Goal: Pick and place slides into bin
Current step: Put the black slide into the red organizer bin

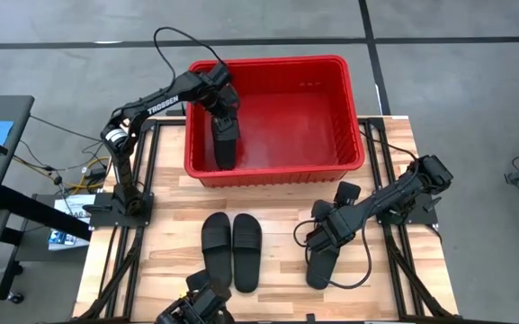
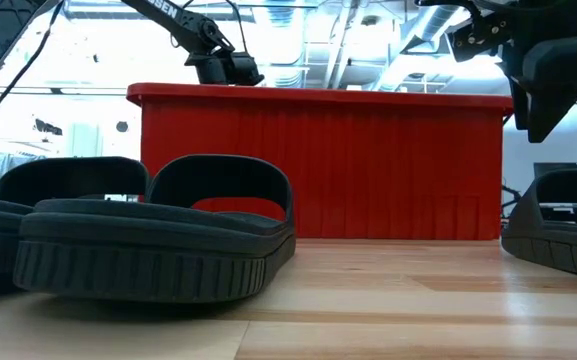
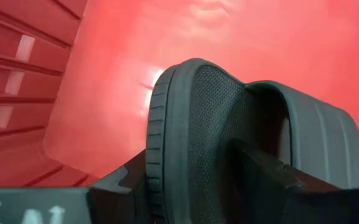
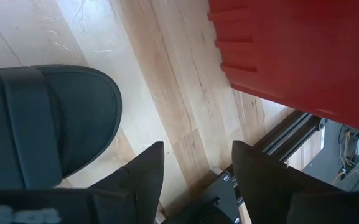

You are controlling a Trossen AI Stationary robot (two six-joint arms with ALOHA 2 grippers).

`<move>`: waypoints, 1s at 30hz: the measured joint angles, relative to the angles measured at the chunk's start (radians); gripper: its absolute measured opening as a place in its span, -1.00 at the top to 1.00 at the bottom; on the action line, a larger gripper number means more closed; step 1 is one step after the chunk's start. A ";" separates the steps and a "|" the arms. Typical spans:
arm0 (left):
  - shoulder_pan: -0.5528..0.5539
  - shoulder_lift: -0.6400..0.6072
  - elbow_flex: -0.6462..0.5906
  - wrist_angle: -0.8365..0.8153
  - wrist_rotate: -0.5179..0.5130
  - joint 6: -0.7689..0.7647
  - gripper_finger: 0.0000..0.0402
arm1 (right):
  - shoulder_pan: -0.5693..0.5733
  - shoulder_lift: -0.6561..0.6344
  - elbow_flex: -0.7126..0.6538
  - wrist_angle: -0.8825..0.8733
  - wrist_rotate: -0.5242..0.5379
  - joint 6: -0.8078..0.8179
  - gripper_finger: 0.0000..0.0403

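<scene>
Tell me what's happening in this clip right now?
The left end effector is inside the red bin, shut on one black slide at the bin's left side. Two more slides lie side by side on the wooden table in front of the bin. The right end effector is open and hovers low over the table beside the fourth slide, not gripping it. So one slide is going in and three are still on the table.

Both arms showing matte black, boxy jointed links; left arm [image 1: 156, 103] wearing white TROSSEN lettering, black cable [image 1: 165, 45] looping above it. Right hand [image 4: 195, 171] showing blunt dark fingers [image 4: 143, 174], small screws nearby.
</scene>
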 joint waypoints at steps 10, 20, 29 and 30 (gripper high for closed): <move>-0.015 0.000 0.000 0.001 -0.102 0.049 0.15 | 0.000 0.000 0.000 0.000 0.000 0.000 0.09; -0.029 0.000 0.000 0.014 -0.130 0.063 0.15 | 0.000 0.000 0.000 0.000 0.000 0.001 0.09; -0.032 0.000 0.000 0.019 -0.241 0.085 0.15 | 0.000 0.000 0.000 0.000 0.000 0.001 0.09; -0.032 0.000 0.000 0.019 -0.243 0.085 0.15 | 0.000 0.000 0.000 0.000 0.000 0.001 0.09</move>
